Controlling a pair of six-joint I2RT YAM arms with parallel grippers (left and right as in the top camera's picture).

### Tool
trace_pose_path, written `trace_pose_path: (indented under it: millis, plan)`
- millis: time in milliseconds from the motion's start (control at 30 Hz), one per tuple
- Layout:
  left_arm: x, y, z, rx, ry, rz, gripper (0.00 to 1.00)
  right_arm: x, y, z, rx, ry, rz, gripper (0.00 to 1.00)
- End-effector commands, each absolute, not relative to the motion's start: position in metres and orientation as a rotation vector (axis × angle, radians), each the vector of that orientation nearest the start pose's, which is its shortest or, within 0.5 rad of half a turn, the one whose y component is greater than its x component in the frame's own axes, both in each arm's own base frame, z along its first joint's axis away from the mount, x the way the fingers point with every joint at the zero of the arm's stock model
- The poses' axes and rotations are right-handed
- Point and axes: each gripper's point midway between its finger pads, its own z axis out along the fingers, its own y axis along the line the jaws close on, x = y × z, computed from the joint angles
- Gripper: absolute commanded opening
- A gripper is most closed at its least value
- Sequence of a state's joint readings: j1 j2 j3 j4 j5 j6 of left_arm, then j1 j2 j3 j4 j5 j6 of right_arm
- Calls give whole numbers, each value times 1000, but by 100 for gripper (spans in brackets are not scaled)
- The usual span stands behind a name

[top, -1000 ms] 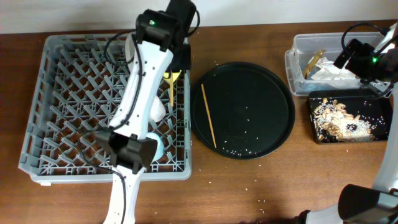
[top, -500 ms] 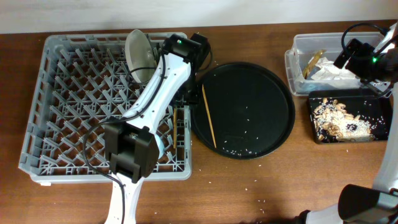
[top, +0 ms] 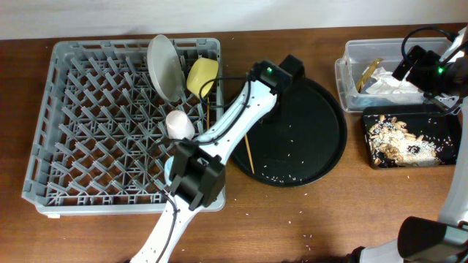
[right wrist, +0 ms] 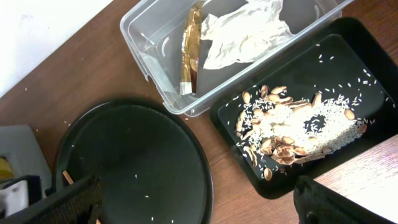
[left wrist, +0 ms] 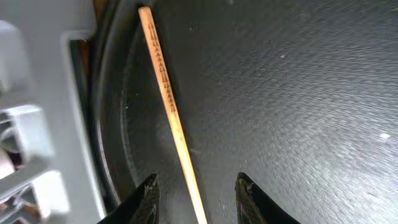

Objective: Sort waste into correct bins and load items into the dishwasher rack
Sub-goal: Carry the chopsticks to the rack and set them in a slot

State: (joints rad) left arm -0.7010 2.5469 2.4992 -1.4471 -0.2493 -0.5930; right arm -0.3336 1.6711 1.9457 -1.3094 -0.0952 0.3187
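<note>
Left gripper is spread and empty. The chopstick lies flat on the round black tray by the rim next to the dishwasher rack. Its long axis runs up the wrist view and passes roughly midway between the two fingers, so you would close across it. Right gripper is also wide and empty, well apart near the clear tub; the left arm is nearer.

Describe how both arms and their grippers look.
Left arm: white tubular links, black joint housings, a green light, a thin black cable. Right arm: black wrist housing, green light, looped black cables. Left gripper and right gripper: black fingers.
</note>
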Motion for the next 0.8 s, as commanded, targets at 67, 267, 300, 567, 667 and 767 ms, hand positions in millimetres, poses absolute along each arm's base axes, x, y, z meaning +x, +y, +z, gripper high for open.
trace_pose_path:
  millis: [67, 267, 300, 567, 667, 767]
  plan:
    - [425, -270, 33, -35, 2937, 333, 39, 375, -116, 290, 820, 2469, 117, 98]
    - [434, -270, 6, -145, 2982, 255, 39, 375, -116, 290, 820, 2469, 117, 98]
    - [432, -270, 3, -159, 2990, 253, 39, 375, -116, 290, 820, 2469, 117, 98]
    - [417, -275, -29, -155, 3092, 236, 1, 375, -116, 290, 820, 2469, 117, 98]
    - [443, -297, 46, -6, 2972, 51, 1, 375, -116, 290, 820, 2469, 117, 98]
    - [454, -293, 152, 40, 2759, -71, 1, 375, -116, 290, 820, 2469, 117, 99]
